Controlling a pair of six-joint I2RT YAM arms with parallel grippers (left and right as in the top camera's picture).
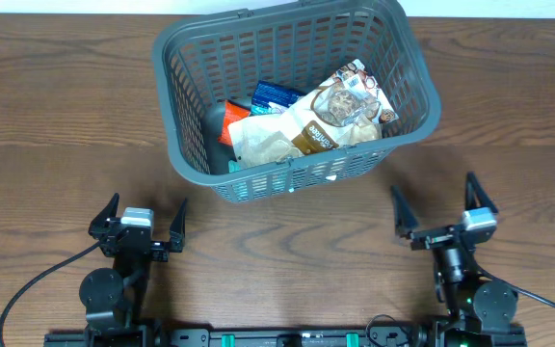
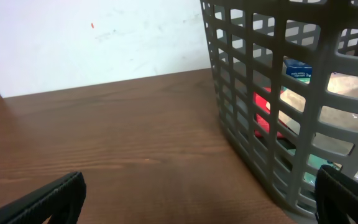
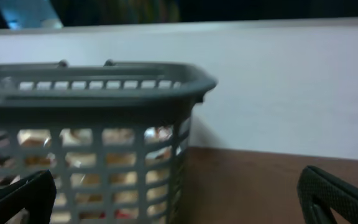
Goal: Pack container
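Observation:
The dark grey lattice container (image 1: 186,106) stands at the middle back of the table, turned at a slight angle. Inside lie a tan and brown snack bag (image 1: 302,130), a blue pack (image 1: 276,94) and a red pack (image 1: 231,114). My left gripper (image 1: 145,224) is open and empty near the front left, well short of the container. My right gripper (image 1: 436,212) is open and empty at the front right. The container's side fills the right of the left wrist view (image 2: 291,93) and the left of the right wrist view (image 3: 92,81). The open fingers frame each wrist view (image 2: 197,196) (image 3: 185,193).
The wooden table (image 1: 56,125) runs to both sides of the container and in front of it. A pale wall (image 2: 92,43) stands behind the table's far edge.

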